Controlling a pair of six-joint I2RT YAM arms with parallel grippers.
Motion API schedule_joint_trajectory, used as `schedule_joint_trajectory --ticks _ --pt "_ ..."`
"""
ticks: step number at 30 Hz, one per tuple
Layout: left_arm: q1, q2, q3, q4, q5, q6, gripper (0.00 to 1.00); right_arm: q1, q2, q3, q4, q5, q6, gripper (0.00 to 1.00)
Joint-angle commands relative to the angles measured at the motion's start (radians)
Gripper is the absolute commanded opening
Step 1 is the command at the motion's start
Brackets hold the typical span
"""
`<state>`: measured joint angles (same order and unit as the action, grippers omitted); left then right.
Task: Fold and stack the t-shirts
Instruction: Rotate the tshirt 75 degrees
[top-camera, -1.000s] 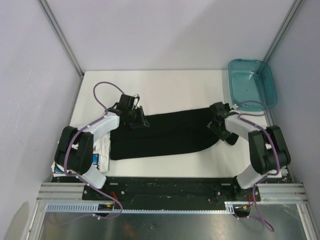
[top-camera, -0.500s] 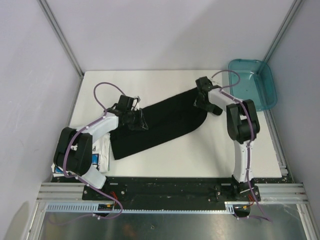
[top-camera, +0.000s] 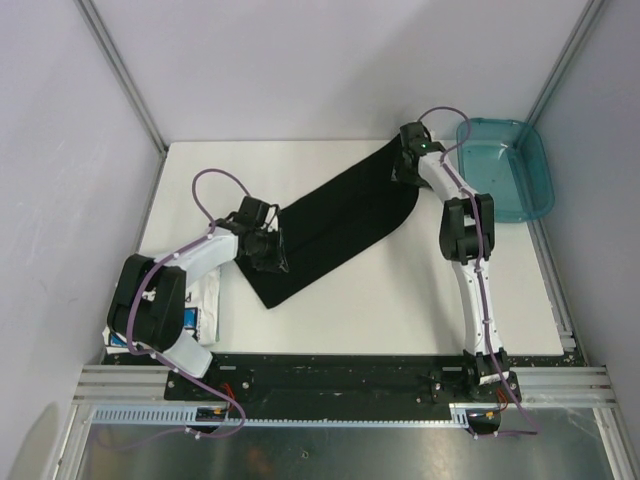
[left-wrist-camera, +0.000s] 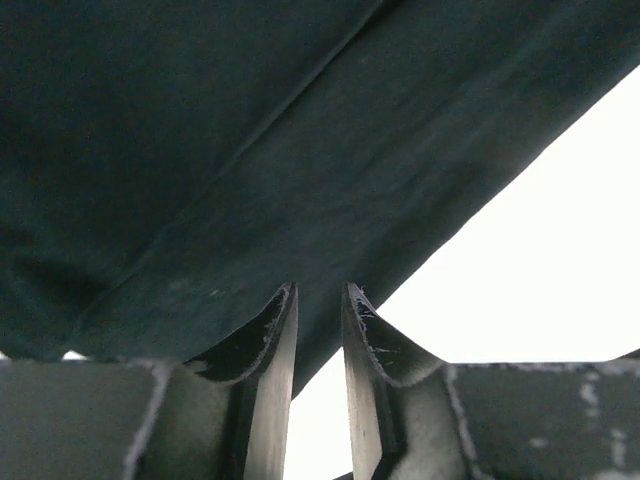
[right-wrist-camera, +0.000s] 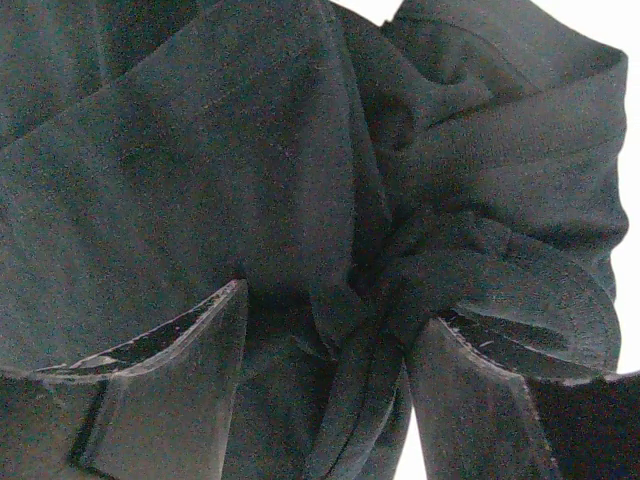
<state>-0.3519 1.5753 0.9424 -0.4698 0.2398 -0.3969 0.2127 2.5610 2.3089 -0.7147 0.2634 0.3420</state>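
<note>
The black t-shirt (top-camera: 340, 220) is folded into a long band. It lies diagonally on the white table, from near left to far right. My left gripper (top-camera: 268, 248) is at its near-left end, with its fingers almost together on the cloth's edge (left-wrist-camera: 320, 290). My right gripper (top-camera: 405, 165) is stretched far back at the band's far-right end, its fingers well apart around a bunched wad of black cloth (right-wrist-camera: 335, 300). The white t-shirt (top-camera: 205, 300) with blue print lies folded at the near left, partly hidden under my left arm.
The teal plastic bin (top-camera: 505, 170) stands at the back right corner, just right of my right gripper. Grey walls close in the table on the left, back and right. The black base rail runs along the near edge.
My right arm has swung far back and dragged the black shirt's right end with it, turning the band from level to diagonal. My left gripper shifted slightly nearer with its end.
</note>
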Motion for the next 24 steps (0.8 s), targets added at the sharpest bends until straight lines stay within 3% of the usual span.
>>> schedule_joint_trajectory --ticks 1,10,18,24 --pt "-0.028 -0.021 0.036 -0.056 -0.096 0.068 0.3 -0.047 0.038 0.041 -0.057 -0.028 -0.051 0.66" --pt "-0.135 -0.062 0.015 -0.129 -0.197 0.064 0.42 -0.068 -0.062 -0.008 -0.036 -0.133 -0.019 0.78" --pt "-0.187 -0.11 -0.045 -0.162 -0.27 0.032 0.41 -0.09 -0.143 -0.034 -0.08 -0.104 0.024 0.79" --pt "-0.201 -0.08 -0.047 -0.162 -0.289 0.032 0.48 -0.098 -0.135 -0.065 -0.087 -0.12 0.051 0.79"
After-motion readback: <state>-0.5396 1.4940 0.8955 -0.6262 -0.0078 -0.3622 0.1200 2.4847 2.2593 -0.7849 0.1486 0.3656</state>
